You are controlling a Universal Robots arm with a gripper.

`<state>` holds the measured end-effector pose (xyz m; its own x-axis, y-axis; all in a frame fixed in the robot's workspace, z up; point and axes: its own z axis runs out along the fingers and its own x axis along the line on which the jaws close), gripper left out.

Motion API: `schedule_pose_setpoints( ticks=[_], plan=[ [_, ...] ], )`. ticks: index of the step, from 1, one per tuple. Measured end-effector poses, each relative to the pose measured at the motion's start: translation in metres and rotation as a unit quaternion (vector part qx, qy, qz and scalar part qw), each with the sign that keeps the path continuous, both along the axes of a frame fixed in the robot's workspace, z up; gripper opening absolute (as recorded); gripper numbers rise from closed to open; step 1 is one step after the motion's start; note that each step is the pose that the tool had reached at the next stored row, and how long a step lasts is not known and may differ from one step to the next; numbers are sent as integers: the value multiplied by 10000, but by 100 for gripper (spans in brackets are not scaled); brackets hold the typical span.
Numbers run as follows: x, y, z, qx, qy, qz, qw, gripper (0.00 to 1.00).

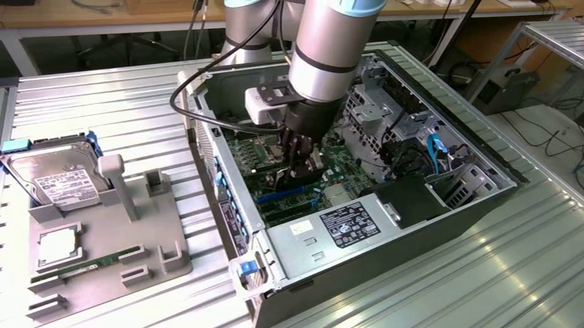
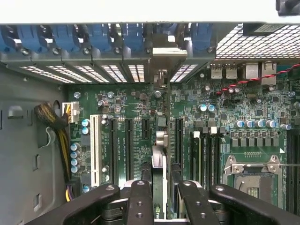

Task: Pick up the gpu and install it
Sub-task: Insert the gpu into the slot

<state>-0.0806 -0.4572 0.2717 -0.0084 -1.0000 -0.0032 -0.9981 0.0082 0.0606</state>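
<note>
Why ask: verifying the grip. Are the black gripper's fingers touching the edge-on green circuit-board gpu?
Touching: wrist view shows the gripper fingers clamping the gpu from both sides.

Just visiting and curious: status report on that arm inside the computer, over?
Status: gripper shut on gpu. Card upright over motherboard slots, inside case. Nothing blocking seen.

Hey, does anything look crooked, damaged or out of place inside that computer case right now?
Nothing stands out. The gripper holds the gpu edge-on over the motherboard, in line with the slots. No damage or loose parts show.
</note>
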Motion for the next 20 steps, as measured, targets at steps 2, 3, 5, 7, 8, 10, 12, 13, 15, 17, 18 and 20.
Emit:
schedule_pose_setpoints(
  ticks=[2, 3, 5, 7, 8, 10, 12, 13, 15, 17, 18, 20],
  plan=[
    [0, 6, -14, 5, 4, -6, 10000, 26],
    [0, 10, -21, 7, 6, -9, 10000, 26],
    [0, 21, -38, 14, 13, -15, 10000, 26],
    [-4, 24, -64, 16, 37, -19, 10000, 26],
    [-6, 24, -73, 16, 53, -20, 10000, 26],
    [-7, 24, -85, 16, 78, -21, 10000, 26],
    [-8, 24, -95, 15, 109, -21, 9999, 26],
    [-8, 24, -100, 15, 121, -21, 9999, 26],
    [-8, 24, -113, 17, 147, -21, 9999, 26],
    [-8, 23, -124, 20, 172, -21, 9998, 26],
    [-7, 23, -130, 25, 184, -21, 9998, 26],
    [9, 24, -138, 41, 194, -22, 9998, 26]
  ],
)
